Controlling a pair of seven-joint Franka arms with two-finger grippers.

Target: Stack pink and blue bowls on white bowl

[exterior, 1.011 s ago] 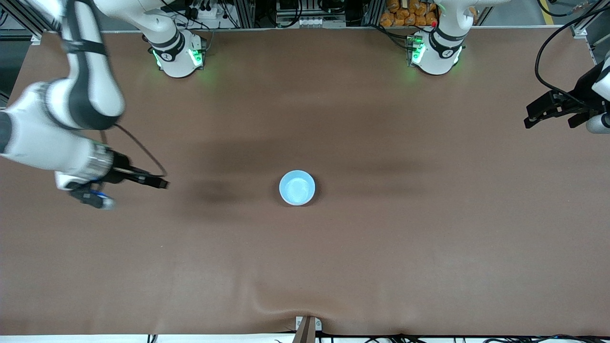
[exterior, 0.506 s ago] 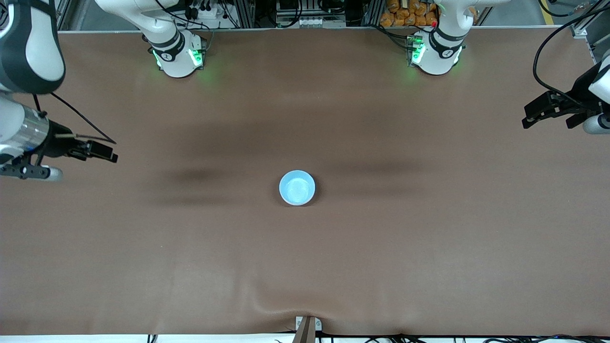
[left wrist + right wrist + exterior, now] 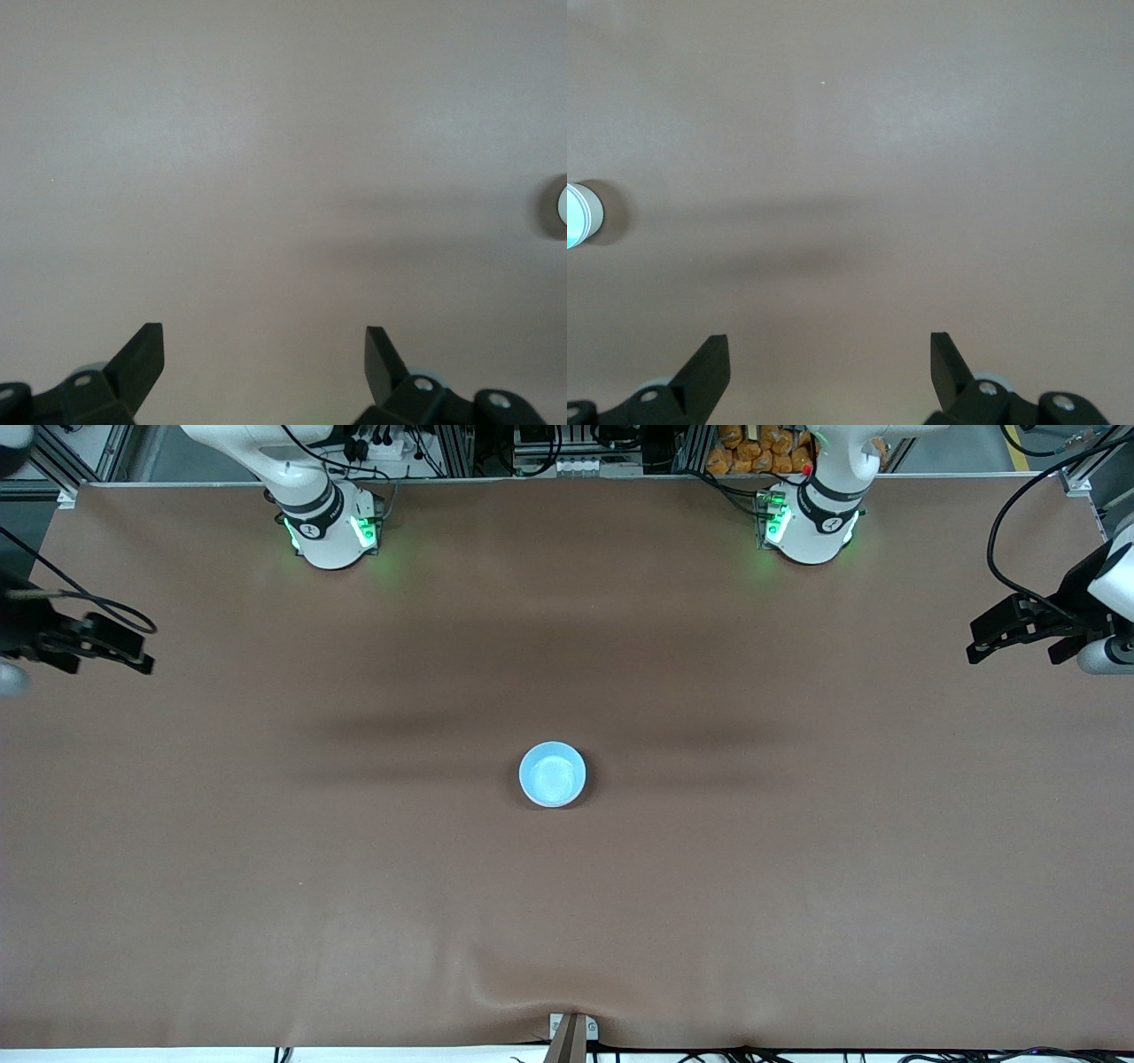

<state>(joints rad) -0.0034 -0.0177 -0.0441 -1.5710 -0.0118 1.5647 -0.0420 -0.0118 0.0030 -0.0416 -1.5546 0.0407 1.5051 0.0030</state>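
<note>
A light blue bowl (image 3: 552, 774) sits at the middle of the table. It shows from above, so whatever lies under it is hidden. At the edge of the right wrist view the bowl (image 3: 578, 215) shows thin stacked bands on its side. A sliver of it shows in the left wrist view (image 3: 562, 205). No pink bowl or white bowl shows on its own. My right gripper (image 3: 142, 651) (image 3: 829, 336) is open and empty over the right arm's end of the table. My left gripper (image 3: 972, 644) (image 3: 264, 329) is open and empty over the left arm's end.
The brown table cover (image 3: 567, 921) has a small wrinkle at its edge nearest the front camera (image 3: 567, 1001). The arm bases (image 3: 330, 527) (image 3: 811, 522) stand along the edge farthest from the front camera.
My right arm has drawn away from the bowl toward its own end of the table. My left gripper has barely moved. The bowl has not moved.
</note>
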